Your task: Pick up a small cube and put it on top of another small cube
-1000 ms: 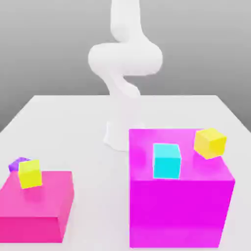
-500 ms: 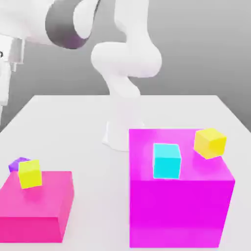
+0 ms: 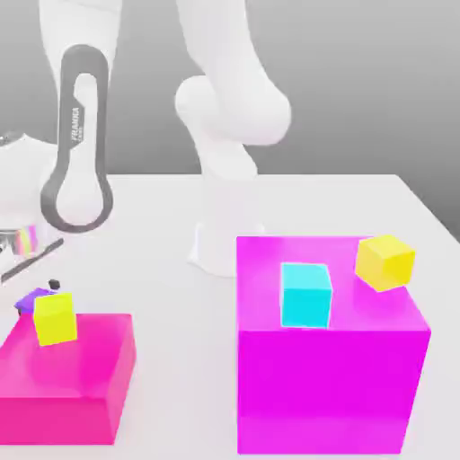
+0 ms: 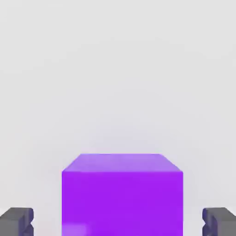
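Hovering low near the table's (image 3: 153, 225) exterior-view-left edge, the gripper (image 4: 118, 221) stands spread wide, holding nothing, fingers (image 4: 16, 221) straddling the purple cube (image 4: 122, 196) (presumably lined up to grasp), just behind the pink block (image 3: 67, 377).

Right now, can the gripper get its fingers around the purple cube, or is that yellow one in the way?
Probably yes. The hand view shows the purple cube between the open gripper fingertips, a gap on each side. The yellow cube sits beside it on the pink block.
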Controlling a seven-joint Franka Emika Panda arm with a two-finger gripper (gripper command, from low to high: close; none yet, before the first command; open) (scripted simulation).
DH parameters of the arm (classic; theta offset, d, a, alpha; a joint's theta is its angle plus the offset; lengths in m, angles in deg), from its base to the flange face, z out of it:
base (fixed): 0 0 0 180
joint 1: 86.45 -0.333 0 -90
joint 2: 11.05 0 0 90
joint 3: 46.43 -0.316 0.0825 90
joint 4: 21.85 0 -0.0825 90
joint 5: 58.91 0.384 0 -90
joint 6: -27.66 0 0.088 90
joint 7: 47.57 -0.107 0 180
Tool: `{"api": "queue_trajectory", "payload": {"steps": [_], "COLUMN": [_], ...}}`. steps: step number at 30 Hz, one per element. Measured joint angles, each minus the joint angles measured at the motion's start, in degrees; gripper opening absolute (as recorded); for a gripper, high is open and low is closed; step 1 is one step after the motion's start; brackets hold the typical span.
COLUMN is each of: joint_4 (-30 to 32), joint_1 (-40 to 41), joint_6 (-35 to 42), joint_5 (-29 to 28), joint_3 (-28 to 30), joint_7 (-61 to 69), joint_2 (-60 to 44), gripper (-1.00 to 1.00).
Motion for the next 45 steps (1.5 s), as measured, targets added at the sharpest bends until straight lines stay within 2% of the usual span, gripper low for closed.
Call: {"api": "queue_trajectory", "payload": {"steps": [6, 10, 12, 17, 25, 30, 35, 41, 45], "joint_4": [0.0, 1.0, 1.9, -5.7, -20.9, -27.5, -30.9, -34.8, -29.5], "joint_1": [0.1, -2.0, -2.9, -3.8, -5.8, -12.2, -19.1, -34.0, -34.2], "joint_6": [-0.1, 3.8, 8.3, 16.5, 28.6, 39.2, 48.1, 60.1, 58.9], "joint_5": [-0.1, -4.0, -8.6, -9.9, -11.6, -7.8, -3.9, -0.2, -2.4], "joint_3": [-0.1, 2.9, 4.8, 2.7, -2.4, -10.7, -18.4, -25.9, -27.2], "joint_7": [-0.1, -3.1, -6.4, -1.0, 9.9, 13.7, 15.3, 13.9, 4.8], "joint_2": [-0.1, 4.9, 10.4, 8.5, 1.5, 4.8, 10.6, 20.6, 28.1], "gripper": [-1.0, -1.0, -1.0, -1.0, -1.0, -1.0, -1.0, -1.0, -1.0]}}
